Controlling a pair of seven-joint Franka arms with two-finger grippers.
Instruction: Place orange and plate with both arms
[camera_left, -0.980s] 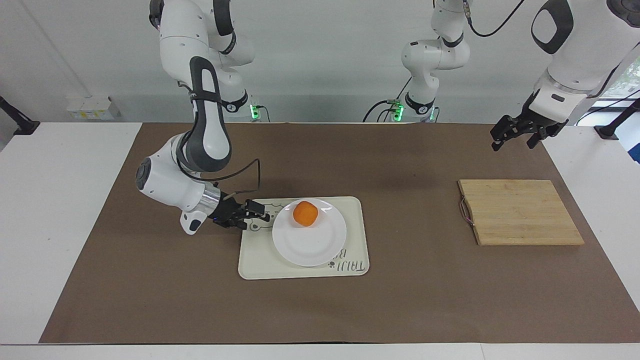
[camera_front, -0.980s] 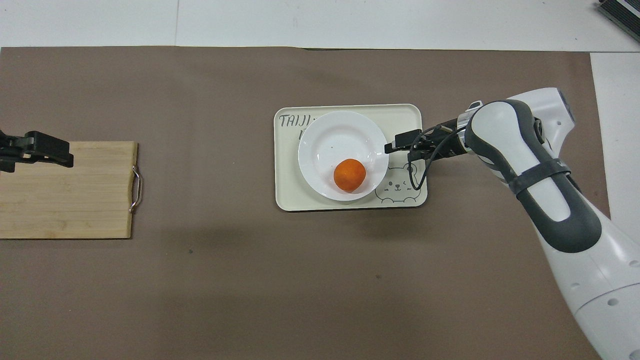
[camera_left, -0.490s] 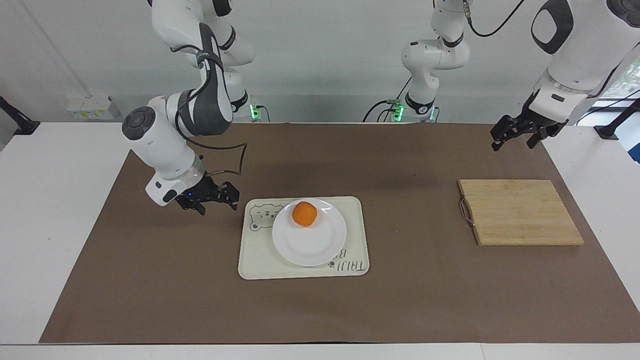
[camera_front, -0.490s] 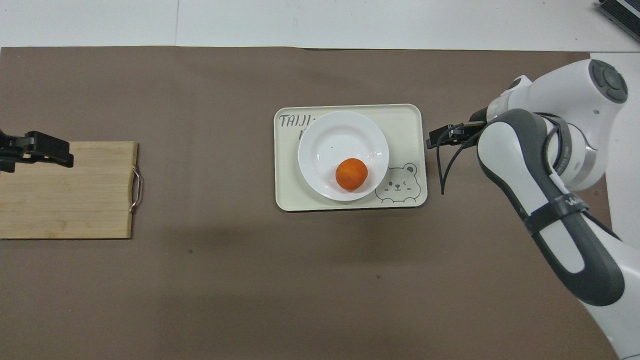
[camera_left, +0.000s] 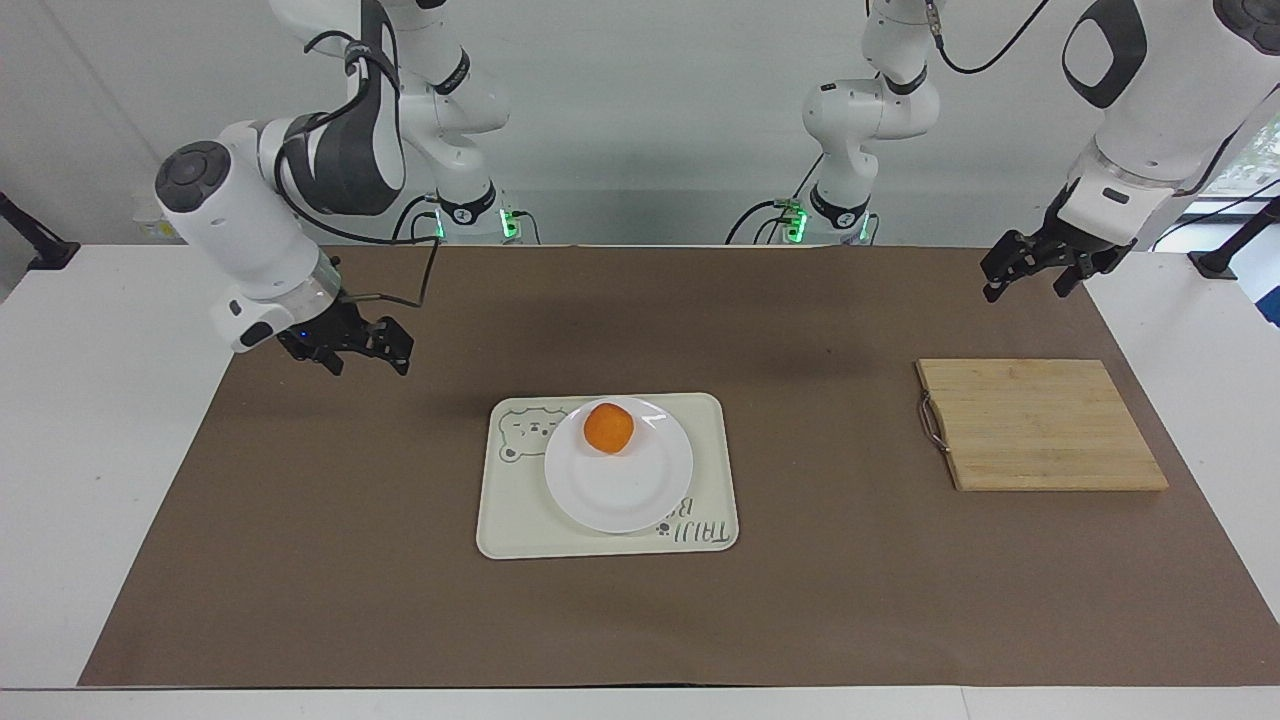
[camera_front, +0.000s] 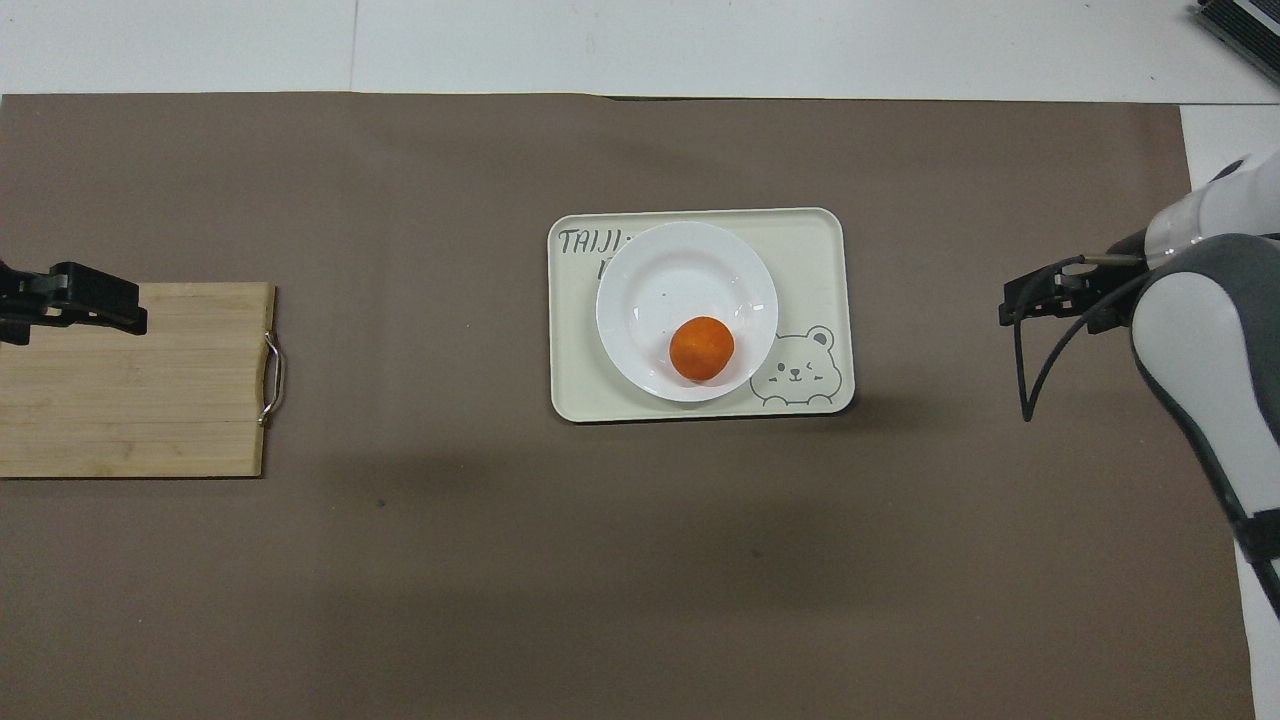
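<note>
Here the counter fills most of both views, and a large brown mat covers its middle. On the mat, in the centre of the frame, lies the cream tray with a bear drawing and lettering. Toward the left arm's end of the counter, at the right of the facing view, rests a wooden cutting board with a small metal handle.

The plate sits on the tray, in the middle of the frame, and it covers part of the lettering. The orange rests on the plate, on the part of it nearer to the robots, close to the rim.

The right gripper hangs in the air over the brown mat at the left of the facing view, well apart from the tray; its jaws stand released and hold nothing. The left gripper waits in the air at the upper right of the facing view, over the mat's edge near the cutting board. Its jaws are spread apart and also hold nothing.
</note>
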